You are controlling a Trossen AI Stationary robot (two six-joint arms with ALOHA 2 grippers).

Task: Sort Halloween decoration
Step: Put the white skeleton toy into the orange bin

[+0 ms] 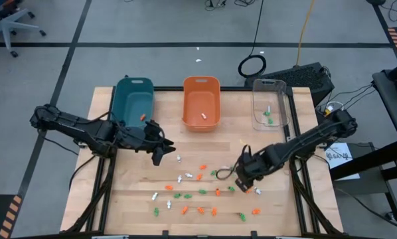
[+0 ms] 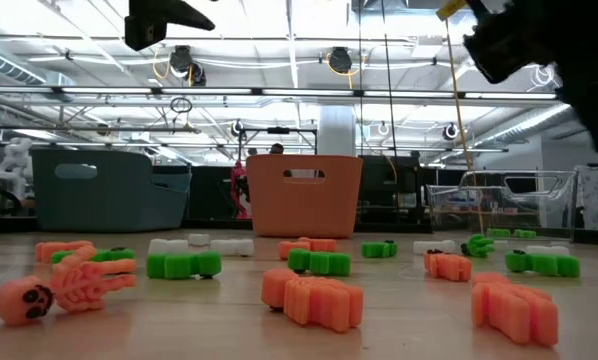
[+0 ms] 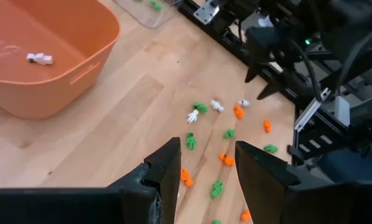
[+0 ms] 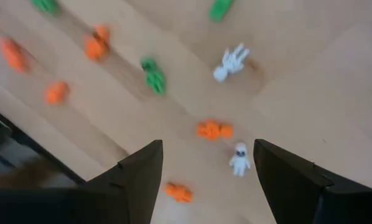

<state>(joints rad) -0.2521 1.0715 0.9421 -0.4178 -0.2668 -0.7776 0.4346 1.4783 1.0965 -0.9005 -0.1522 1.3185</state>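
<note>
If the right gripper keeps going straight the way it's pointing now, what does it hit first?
Most likely the orange trinket lying on the bare wood between the open fingers of the right gripper, with a white skeleton just beside it. Depth is unclear from the wrist view, so either could be met first.

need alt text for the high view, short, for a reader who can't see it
Seen from above, two dark robot arms reach over a pale wooden table strewn with tiny orange, white and green Halloween trinkets. The left tool and the open right tool hold nothing. Teal, orange and clear plastic bins line the far edge.
</note>
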